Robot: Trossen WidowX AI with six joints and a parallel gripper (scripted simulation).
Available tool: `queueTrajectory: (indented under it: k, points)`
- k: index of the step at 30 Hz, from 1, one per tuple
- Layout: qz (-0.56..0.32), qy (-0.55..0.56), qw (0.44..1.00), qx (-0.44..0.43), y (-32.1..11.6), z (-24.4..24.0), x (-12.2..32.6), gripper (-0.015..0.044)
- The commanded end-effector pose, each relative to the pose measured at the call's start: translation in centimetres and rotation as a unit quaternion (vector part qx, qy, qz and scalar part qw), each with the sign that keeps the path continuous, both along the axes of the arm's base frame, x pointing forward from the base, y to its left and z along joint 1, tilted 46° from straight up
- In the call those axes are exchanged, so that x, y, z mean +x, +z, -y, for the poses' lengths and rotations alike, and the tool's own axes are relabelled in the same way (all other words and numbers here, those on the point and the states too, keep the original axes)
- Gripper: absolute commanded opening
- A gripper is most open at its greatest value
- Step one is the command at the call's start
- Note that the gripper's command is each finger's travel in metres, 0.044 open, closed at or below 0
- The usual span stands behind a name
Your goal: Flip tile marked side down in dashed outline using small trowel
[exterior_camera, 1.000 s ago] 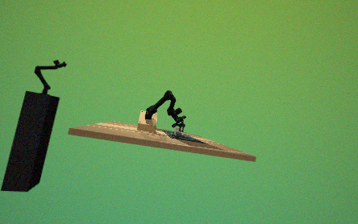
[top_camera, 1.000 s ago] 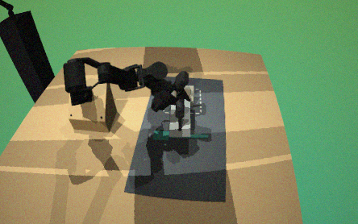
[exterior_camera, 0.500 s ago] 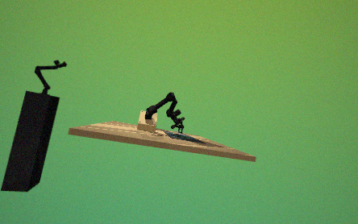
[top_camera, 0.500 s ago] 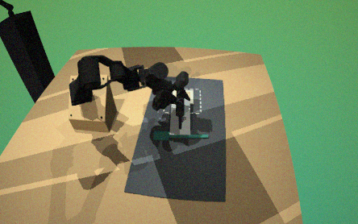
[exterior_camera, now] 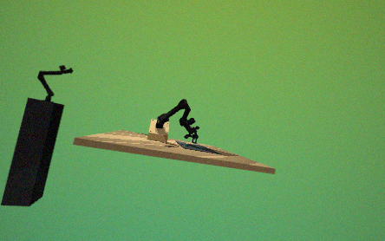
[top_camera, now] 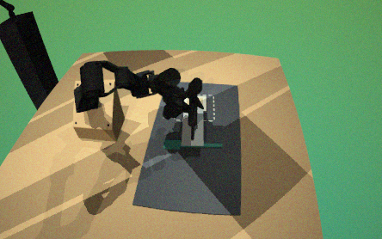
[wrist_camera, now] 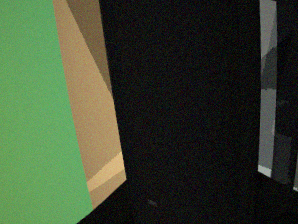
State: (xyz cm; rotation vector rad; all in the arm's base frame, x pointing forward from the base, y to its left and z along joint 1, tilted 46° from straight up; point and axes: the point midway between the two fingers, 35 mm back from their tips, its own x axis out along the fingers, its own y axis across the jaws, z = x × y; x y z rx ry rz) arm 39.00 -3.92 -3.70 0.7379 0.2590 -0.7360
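Note:
My gripper (top_camera: pixel 193 129) (exterior_camera: pixel 194 141) is low over the mat (top_camera: pixel 185 189) (exterior_camera: pixel 204 149), its fingers shut on the trowel; the handle is hidden by the dark fingers. A pale grey flat piece (top_camera: pixel 187 135) lies beneath the fingers; whether it is the trowel's blade or part of the tile I cannot tell. A brighter white piece (top_camera: pixel 200 101), probably the tile, shows behind the gripper, inside the dashed outline (top_camera: pixel 214 107). No marking is visible. The wrist view is mostly dark, with a grey strip at the right.
A thin teal bar (top_camera: pixel 212 145) lies across the mat at the near end of the pale piece. The arm's base block (top_camera: pixel 92 129) (exterior_camera: pixel 158 136) stands left on the wooden table (top_camera: pixel 275 172) (exterior_camera: pixel 173 158). A dark pillar (top_camera: pixel 30 56) (exterior_camera: pixel 32 152) with another arm stands beyond the table's left side.

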Motion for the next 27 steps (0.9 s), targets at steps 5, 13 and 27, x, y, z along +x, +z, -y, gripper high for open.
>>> queueTrajectory:
  k: [5,13,27]
  points:
    - [0.004,0.006,1.000,0.001,2.4,0.1,0.4,0.0000]
    - [0.004,0.006,1.000,0.001,4.6,0.6,0.4,0.0000]
    - [0.004,0.007,1.000,0.000,8.3,1.4,-0.1,0.0000]
